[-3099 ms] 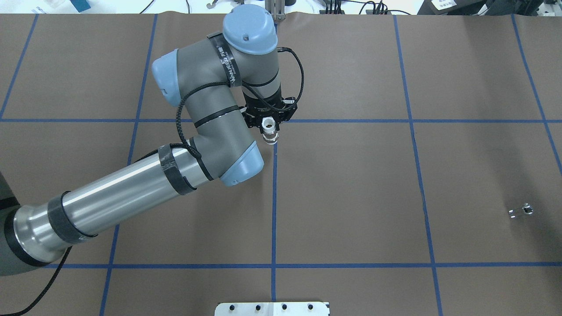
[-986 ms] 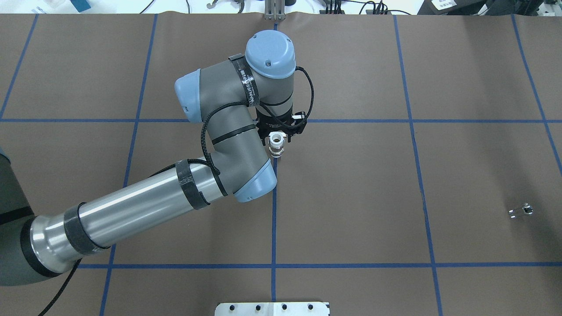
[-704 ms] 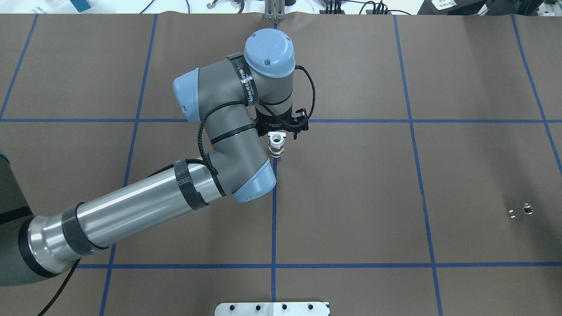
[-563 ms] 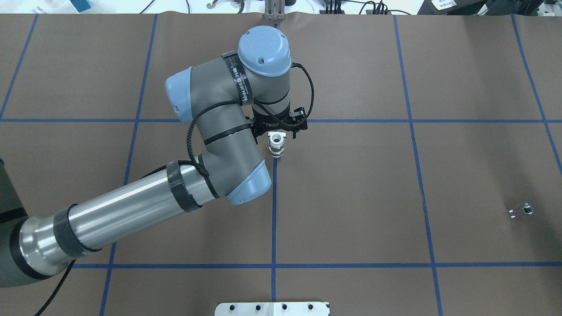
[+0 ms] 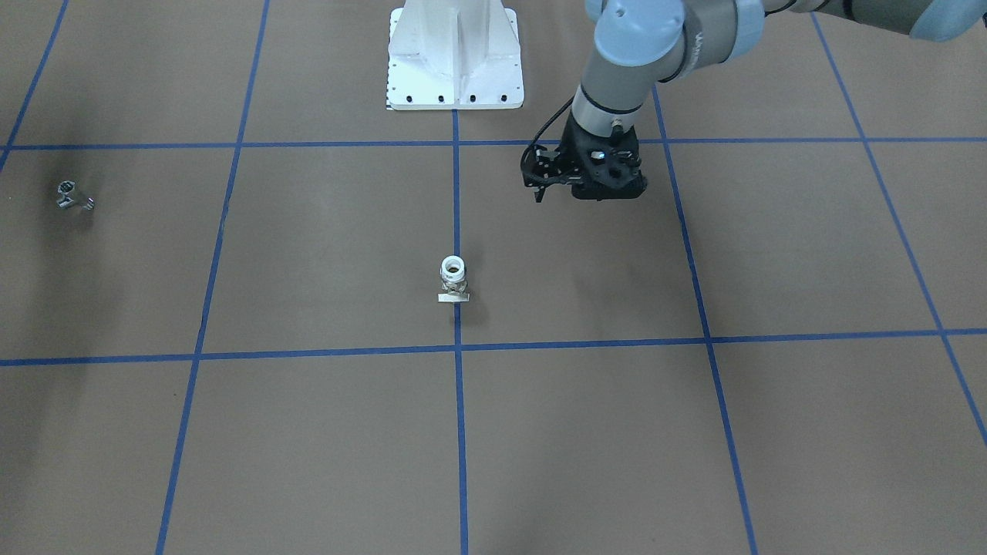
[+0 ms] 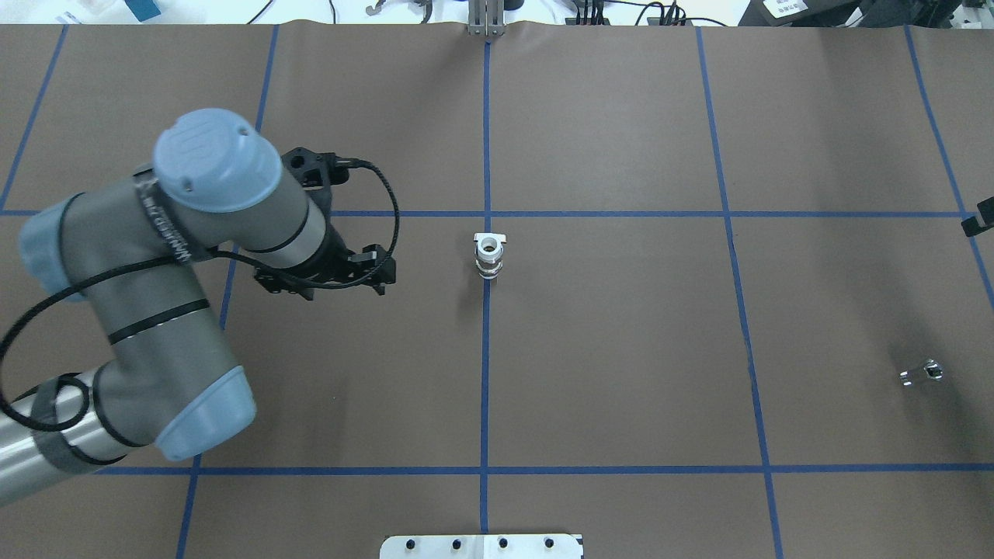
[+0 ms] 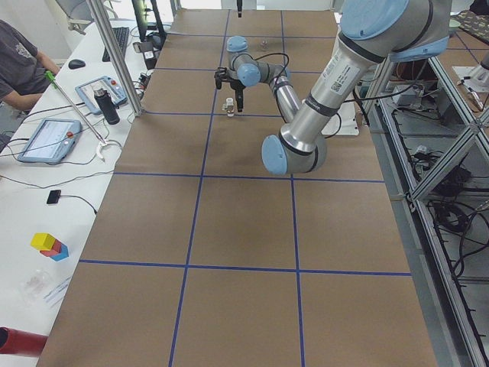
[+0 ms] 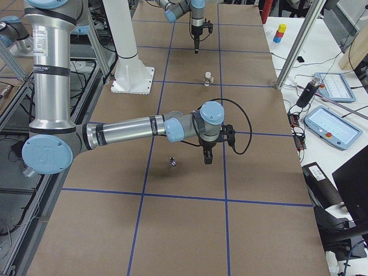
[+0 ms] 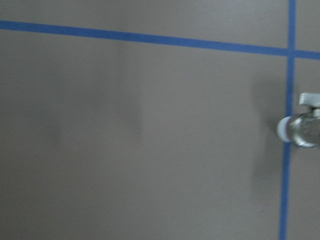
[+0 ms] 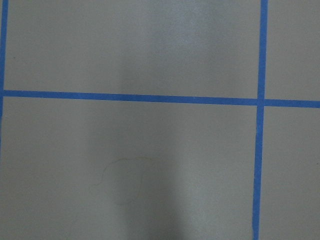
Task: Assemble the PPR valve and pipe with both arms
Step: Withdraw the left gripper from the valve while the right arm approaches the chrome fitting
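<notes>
I see the valve [image 6: 489, 255] standing upright on the worktop's [image 6: 621, 349] centre blue line, mid-frame in the overhead view. The left claw [image 5: 605, 189] hangs well apart from it with nothing in it; it is spread wide open. The pipe [image 6: 921, 373] lies lower right, with the right claw [image 8: 207, 156] near it, its gap unclear.

light: bright, even, overhead | shadows: soft, faint | left wrist view: dim, blurred

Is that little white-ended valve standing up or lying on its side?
Upright: the PPR valve rests on one white end, its other round mouth facing up, standing free.
</notes>
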Action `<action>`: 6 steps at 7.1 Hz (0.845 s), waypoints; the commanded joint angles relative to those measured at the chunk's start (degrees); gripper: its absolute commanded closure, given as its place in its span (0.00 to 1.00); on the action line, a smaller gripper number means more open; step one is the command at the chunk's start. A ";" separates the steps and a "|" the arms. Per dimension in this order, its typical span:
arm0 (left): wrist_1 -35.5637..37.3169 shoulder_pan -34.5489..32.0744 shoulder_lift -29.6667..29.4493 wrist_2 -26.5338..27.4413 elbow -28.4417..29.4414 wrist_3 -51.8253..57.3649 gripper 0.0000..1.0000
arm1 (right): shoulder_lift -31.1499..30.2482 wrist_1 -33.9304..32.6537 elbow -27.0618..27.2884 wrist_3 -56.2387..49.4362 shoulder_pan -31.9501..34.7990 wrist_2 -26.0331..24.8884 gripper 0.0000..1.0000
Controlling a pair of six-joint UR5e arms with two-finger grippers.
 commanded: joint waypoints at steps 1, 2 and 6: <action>-0.31 -1.41 4.89 1.04 -3.84 1.67 0.01 | -6.78 16.88 1.42 13.81 -8.59 -1.53 0.00; 0.04 -1.50 5.50 -0.27 -3.85 1.93 0.01 | -10.21 22.28 1.51 19.82 -10.55 -1.80 0.00; 0.04 -2.99 8.67 -3.89 -4.47 1.94 0.01 | -13.93 23.04 1.86 23.71 -19.34 -11.47 0.02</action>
